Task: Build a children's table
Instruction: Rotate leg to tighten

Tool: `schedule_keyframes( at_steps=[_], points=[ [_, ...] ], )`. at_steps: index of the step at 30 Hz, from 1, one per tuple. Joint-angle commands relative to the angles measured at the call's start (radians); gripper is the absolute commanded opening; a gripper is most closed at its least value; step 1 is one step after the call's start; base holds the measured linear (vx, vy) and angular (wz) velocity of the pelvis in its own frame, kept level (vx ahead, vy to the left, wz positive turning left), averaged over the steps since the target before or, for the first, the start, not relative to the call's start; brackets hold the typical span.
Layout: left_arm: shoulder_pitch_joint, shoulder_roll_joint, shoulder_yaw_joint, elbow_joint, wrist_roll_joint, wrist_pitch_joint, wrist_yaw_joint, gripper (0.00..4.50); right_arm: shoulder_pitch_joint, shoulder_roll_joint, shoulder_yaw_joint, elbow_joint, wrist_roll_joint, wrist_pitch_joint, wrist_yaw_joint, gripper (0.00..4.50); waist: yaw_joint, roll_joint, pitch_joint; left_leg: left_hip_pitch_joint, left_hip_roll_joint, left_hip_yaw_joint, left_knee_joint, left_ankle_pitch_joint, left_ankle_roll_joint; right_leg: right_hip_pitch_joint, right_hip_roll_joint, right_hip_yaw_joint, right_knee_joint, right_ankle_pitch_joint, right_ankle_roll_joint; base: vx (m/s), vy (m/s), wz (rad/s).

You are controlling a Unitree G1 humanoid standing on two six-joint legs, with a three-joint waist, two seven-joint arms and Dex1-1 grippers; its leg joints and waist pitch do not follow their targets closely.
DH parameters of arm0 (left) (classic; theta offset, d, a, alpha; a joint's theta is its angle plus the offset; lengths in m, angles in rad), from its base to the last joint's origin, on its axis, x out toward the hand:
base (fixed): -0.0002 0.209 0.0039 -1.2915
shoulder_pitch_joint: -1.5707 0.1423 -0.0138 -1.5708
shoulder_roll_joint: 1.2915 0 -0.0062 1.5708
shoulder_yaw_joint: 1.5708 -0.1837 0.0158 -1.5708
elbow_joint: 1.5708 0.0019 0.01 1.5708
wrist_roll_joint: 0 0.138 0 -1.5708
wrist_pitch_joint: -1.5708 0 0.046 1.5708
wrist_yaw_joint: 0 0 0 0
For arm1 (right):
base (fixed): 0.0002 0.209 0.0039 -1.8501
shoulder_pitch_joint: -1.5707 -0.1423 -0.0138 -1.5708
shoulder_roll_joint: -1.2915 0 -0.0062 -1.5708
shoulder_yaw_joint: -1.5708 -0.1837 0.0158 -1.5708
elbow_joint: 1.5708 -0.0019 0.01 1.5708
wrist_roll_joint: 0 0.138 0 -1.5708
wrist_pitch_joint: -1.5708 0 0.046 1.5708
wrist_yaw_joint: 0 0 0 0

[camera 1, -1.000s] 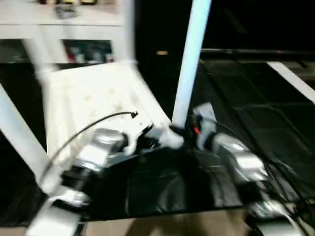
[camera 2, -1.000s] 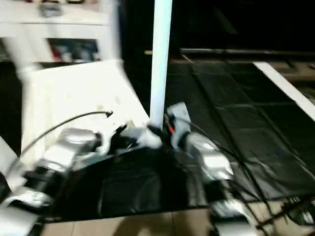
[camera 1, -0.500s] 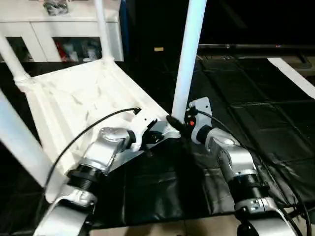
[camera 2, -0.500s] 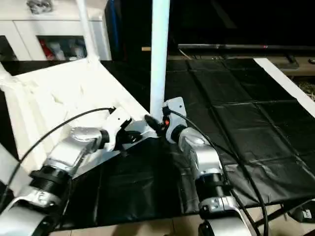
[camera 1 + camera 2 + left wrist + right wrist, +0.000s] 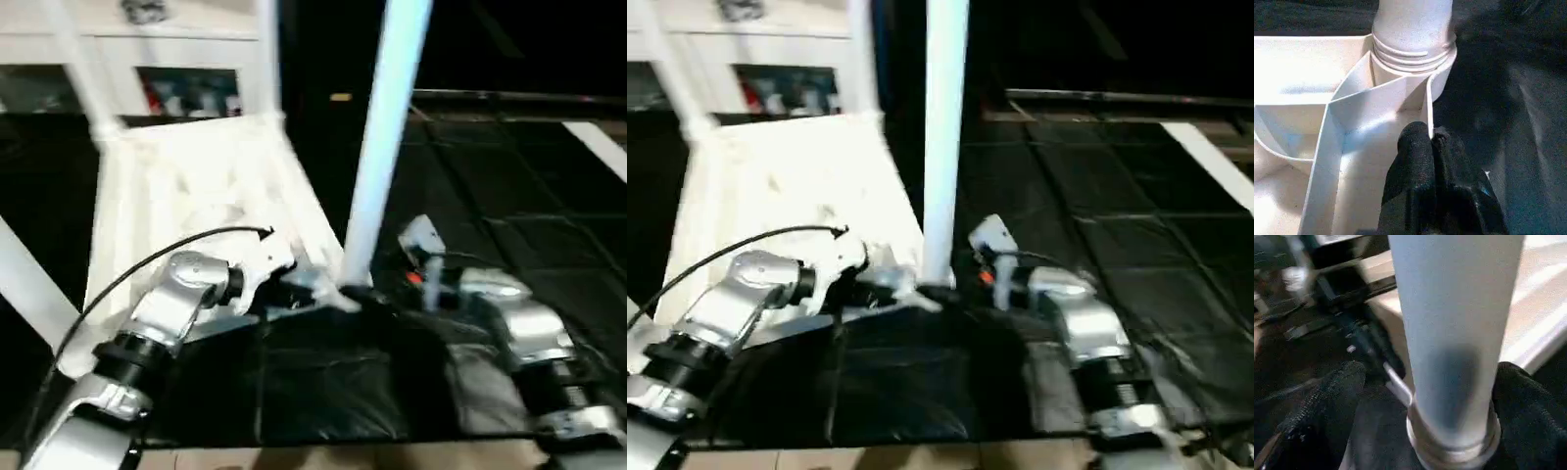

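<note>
The children's table lies upside down on a black mat, its ribbed white top (image 5: 186, 196) facing up. The near-right leg (image 5: 380, 166) stands upright in its corner socket (image 5: 1413, 54). My left gripper (image 5: 312, 286) is shut, its black fingers (image 5: 1418, 166) pinching a thin rib wall (image 5: 1428, 110) beside that socket. At the leg's base my right gripper (image 5: 374, 290) is open. Its fingers (image 5: 1327, 406) stand spread on either side of the leg (image 5: 1454, 333), one of them well away from it. Three other legs (image 5: 266, 59) also stand upright.
A white cabinet (image 5: 167, 73) with glass doors stands behind the table. The black mat (image 5: 490, 186) runs on to the right, with a pale strip (image 5: 600, 147) at its far right edge. My left arm's black cable (image 5: 176, 250) arcs over the table top.
My right gripper's fingers have spread apart from the leg's base. My left gripper stays shut on the rib. The head camera has shifted.
</note>
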Motion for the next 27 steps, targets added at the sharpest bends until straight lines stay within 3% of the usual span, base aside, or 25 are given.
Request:
schedule_keyframes(
  at_steps=[1, 6, 12, 13, 18, 27],
  points=[
    [-0.007, 0.006, -0.036, -0.008, -0.024, -0.063, -0.105, 0.00, 0.003, -0.031, 0.032, -0.017, 0.017, -0.025, 0.114, 4.21, 0.000, 0.000, -0.069, -0.009, -0.011, 0.024, -0.053, -0.132, 0.069, 0.067, -0.055, 0.040, -0.057, -0.149, -0.219, 0.000, 0.000, 0.00],
    [-0.004, 0.041, -0.070, -0.008, -0.027, -0.099, -0.189, 0.00, -0.021, -0.058, 0.064, 0.026, 0.011, -0.063, 0.209, 4.21, 0.013, -0.004, -0.069, -0.007, -0.008, 0.026, -0.053, -0.141, 0.061, 0.063, -0.058, 0.039, -0.058, -0.192, -0.212, 0.000, 0.000, 0.00],
    [-0.015, 0.063, -0.103, 0.011, 0.001, -0.159, -0.245, 0.00, -0.052, -0.065, 0.098, 0.081, 0.002, -0.081, 0.274, 4.05, 0.014, -0.003, -0.069, -0.009, -0.008, 0.026, -0.052, -0.149, 0.054, 0.062, -0.059, 0.038, -0.058, -0.207, -0.208, 0.000, 0.000, 0.00],
    [-0.016, 0.066, -0.106, 0.014, 0.005, -0.167, -0.251, 0.00, -0.055, -0.064, 0.101, 0.085, 0.001, -0.086, 0.278, 3.92, 0.013, -0.008, -0.069, -0.010, -0.008, 0.025, -0.052, -0.144, 0.055, 0.062, -0.058, 0.038, -0.058, -0.211, -0.205, 0.000, 0.000, 0.00],
    [-0.021, 0.072, -0.113, 0.023, 0.012, -0.188, -0.263, 0.00, -0.059, -0.063, 0.108, 0.098, -0.002, -0.096, 0.300, 3.47, 0.016, -0.005, -0.070, -0.010, -0.007, 0.025, -0.051, -0.136, 0.054, 0.062, -0.058, 0.038, -0.054, -0.198, -0.206, 0.000, 0.000, 0.00],
    [-0.034, 0.075, -0.116, 0.065, 0.028, -0.239, -0.253, 0.00, -0.078, -0.052, 0.113, 0.142, -0.008, -0.141, 0.308, 2.70, 0.015, -0.007, -0.068, -0.009, -0.009, 0.025, -0.051, -0.160, 0.046, 0.060, -0.058, 0.038, -0.060, -0.266, -0.185, 0.000, 0.000, 0.00]
  ],
)
